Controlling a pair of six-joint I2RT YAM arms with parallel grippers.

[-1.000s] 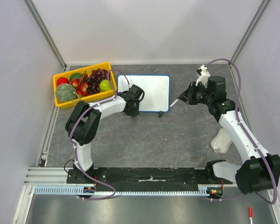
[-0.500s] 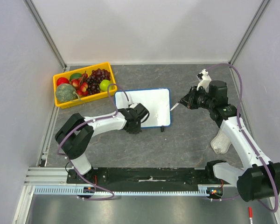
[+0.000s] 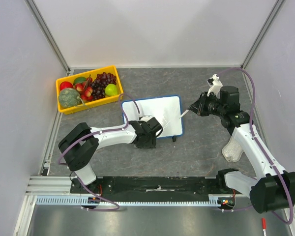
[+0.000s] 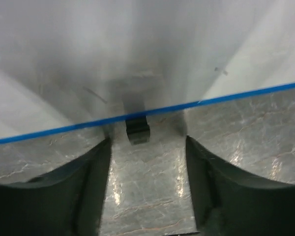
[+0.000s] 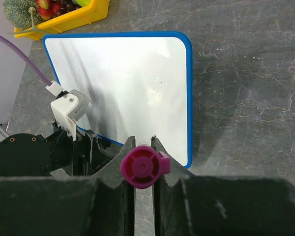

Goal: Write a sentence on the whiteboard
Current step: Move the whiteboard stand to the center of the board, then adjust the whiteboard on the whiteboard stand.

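Judging by its build, the small white whiteboard with a thin blue frame [image 3: 164, 110] is light, stiff and slick, likely to skate on the grey stone-patterned table [image 3: 201, 152] under pen pressure, so I would pin it by the frame edge or a foot. It lies mid-table, blank face up, long axis left to right, right end slightly farther. My left gripper [image 4: 147, 147] stands open astride its near edge, holding nothing, a small black foot [image 4: 136, 130] between the fingers. My right gripper [image 5: 142, 145] is clamped on a magenta-ended marker pen [image 5: 140, 167] aimed at the board's right edge.
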